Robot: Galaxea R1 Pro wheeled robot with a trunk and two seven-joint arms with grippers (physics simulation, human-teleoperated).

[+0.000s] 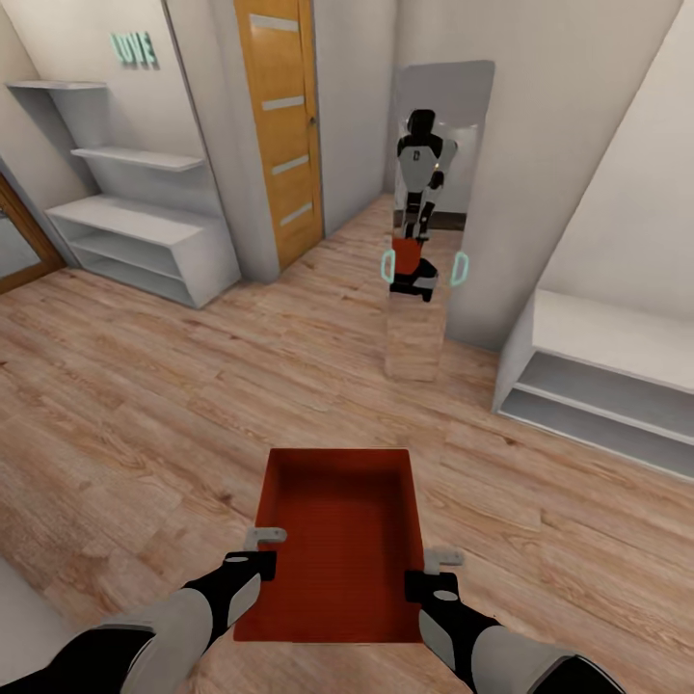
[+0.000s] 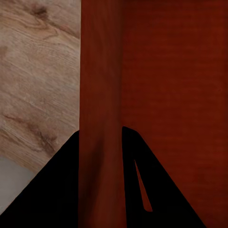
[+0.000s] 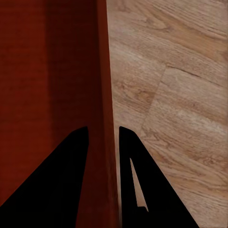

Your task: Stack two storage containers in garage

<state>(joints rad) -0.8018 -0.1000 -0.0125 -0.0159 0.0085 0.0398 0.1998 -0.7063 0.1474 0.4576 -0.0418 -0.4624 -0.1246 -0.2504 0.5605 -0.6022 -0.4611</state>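
Carrying one red-orange ribbed open-top storage container (image 1: 337,540) low in front of its trunk, above the light wood plank floor (image 1: 145,405), the robot faces a tall wall mirror (image 1: 434,212). The left gripper (image 1: 262,546) pinches the bin's left wall and the right gripper (image 1: 434,569) pinches the right wall, each with a finger on either side. Uneven arm motion while driving could likely twist the thin walls free and drop the bin.
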